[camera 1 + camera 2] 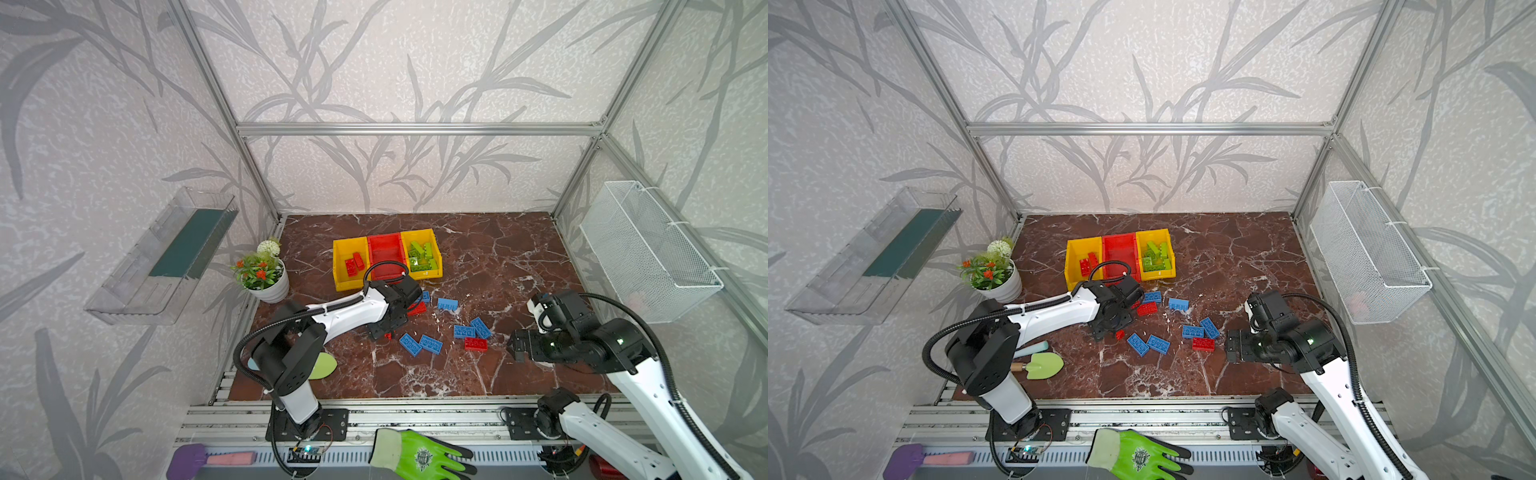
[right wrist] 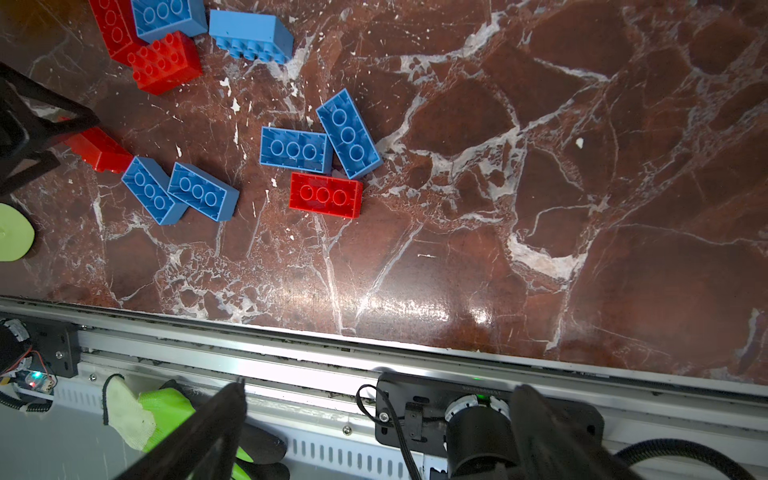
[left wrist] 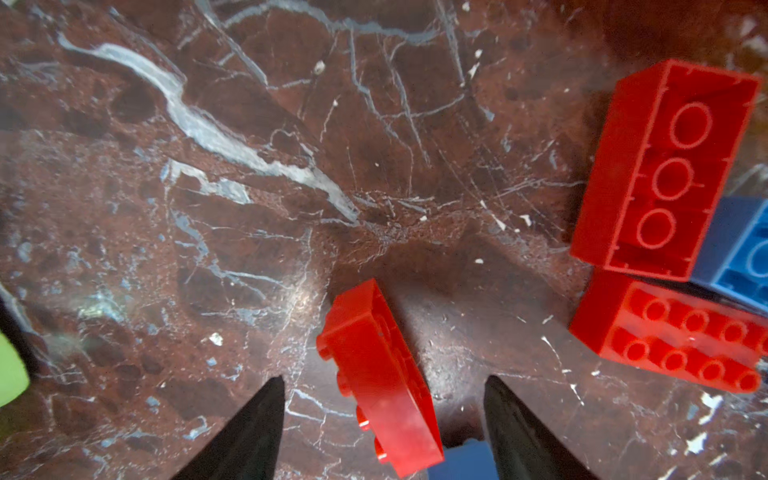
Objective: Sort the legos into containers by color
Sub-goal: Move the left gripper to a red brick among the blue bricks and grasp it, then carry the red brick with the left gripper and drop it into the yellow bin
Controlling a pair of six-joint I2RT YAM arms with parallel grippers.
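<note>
Since the wall stuff isn't part of the game, skip the clear tray (image 1: pixel 162 257) far left and the potted plant (image 1: pixel 266 274) next to it. The lime green shovel (image 1: pixel 1042 365) by the left arm's base is a toy, not a brick.

Next along, the left gripper (image 3: pixel 384 380) is down near the table (image 1: pixel 519 257). Its fingers are spread either side of a red brick (image 3: pixel 365 332) that's tipped up on its long edge, studs facing sideways. There's a gap on both sides, so nothing's pinched yet. I'd say it's lined up across the narrow width because that's what fits between the fingers. From above, the wrist hides most of that brick, so I can't swear it isn't brushing a finger.

Behind the wrist sit the three joined bins. The left yellow bin (image 1: pixel 340 268) holds a few red bricks (image 1: pixel 354 262), the red bin (image 1: pixel 386 249) looks empty, and the right yellow bin (image 1: pixel 437 253) is stuffed with green bricks (image 1: pixel 422 255). So green looks done, red goes left, and blue is probably meant for the middle.

The rest are scattered to the right:
- an upturned red one (image 3: pixel 665 174) and a studs-up red one (image 3: pixel 681 345) crowding a blue brick (image 3: pixel 739 249)
- a lone blue (image 1: pixel 447 304)
- a near blue pair (image 1: pixel 431 344) and a far blue pair (image 1: pixel 464 331)
- a last red (image 1: pixel 475 344) just in front of the far blue pair

The right gripper (image 2: pixel 380 386) hovers wide open with nothing in it, just right of the pile, presumably to leave the left arm room. The wire basket (image 1: pixel 648 253) on the right wall is out of play.
</note>
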